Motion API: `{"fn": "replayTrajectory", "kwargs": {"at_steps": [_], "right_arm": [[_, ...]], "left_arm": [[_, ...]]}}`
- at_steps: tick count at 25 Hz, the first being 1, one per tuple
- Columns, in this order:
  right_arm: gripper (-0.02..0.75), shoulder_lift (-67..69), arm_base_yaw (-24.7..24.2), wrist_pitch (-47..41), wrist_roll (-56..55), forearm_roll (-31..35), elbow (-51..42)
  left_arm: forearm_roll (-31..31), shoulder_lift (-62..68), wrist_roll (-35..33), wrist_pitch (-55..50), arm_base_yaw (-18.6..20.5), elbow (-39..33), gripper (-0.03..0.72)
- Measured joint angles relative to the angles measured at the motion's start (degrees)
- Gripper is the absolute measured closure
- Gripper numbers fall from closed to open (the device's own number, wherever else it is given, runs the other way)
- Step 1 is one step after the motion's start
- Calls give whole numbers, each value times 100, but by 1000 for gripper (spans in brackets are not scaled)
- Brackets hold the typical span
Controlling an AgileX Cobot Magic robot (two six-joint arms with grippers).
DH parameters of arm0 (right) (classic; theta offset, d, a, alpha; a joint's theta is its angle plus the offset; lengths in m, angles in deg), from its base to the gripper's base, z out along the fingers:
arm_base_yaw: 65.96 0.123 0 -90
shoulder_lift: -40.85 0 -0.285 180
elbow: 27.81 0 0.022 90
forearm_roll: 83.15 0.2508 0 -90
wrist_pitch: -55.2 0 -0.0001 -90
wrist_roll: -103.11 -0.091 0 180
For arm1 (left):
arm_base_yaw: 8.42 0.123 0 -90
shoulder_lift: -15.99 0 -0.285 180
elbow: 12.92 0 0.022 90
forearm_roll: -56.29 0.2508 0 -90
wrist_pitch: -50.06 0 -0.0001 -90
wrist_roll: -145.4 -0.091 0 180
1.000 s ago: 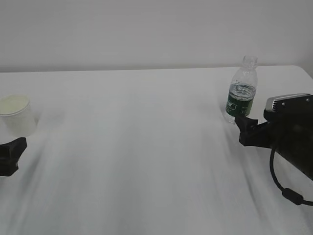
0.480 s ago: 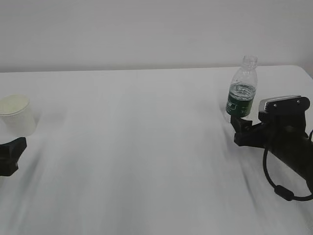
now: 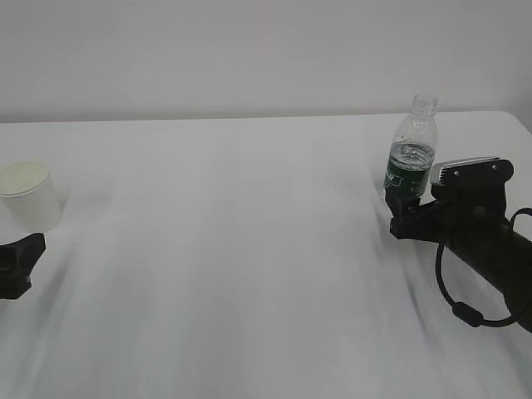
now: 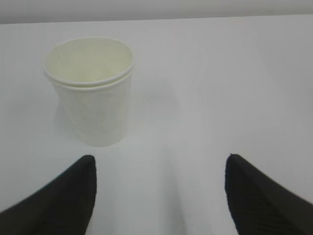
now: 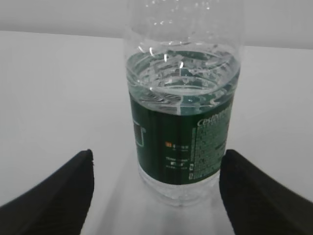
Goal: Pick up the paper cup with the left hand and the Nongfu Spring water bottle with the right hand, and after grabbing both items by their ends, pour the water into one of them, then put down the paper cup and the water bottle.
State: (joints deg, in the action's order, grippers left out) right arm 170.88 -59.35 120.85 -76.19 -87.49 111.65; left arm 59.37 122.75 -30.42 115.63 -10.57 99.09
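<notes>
The white table (image 3: pixel 249 249) fills the exterior view, its far edge meeting the pale wall and its right corner showing just behind the bottle; the wide middle stretch between the two arms lies open. The right hand (image 3: pixel 404 208) reaches in low from the right edge, its grey plate facing up and a black cable looping beneath it, the forked tip right at the foot of the Nongfu Spring water bottle (image 3: pixel 411 162). That bottle stands upright near the far right corner, uncapped, with the water (image 5: pixel 183 73) level just above the green label. In the right wrist view the fingers (image 5: pixel 58 196) are spread wide, one on each side of the bottle's base, neither clearly touching it. The left hand (image 3: pixel 17 264) sits low at the left edge, just in front of the paper cup (image 3: pixel 29 195), which stands upright. In the left wrist view its jaws are spread wide and hold nothing, the cup ahead and slightly left.
</notes>
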Motion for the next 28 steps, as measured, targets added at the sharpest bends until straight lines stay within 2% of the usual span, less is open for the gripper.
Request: {"fn": "replayTrajectory", "kwargs": {"at_steps": [7, 16, 28], "right_arm": [[130, 230, 0, 0, 0, 0, 209], [130, 253, 0, 0, 0, 0, 261], [130, 253, 0, 0, 0, 56, 524]], "left_arm": [[-119, 49, 0, 0, 0, 0, 99], [-244, 453, 0, 0, 0, 402, 100], [-254, 482, 0, 0, 0, 402, 100]]}}
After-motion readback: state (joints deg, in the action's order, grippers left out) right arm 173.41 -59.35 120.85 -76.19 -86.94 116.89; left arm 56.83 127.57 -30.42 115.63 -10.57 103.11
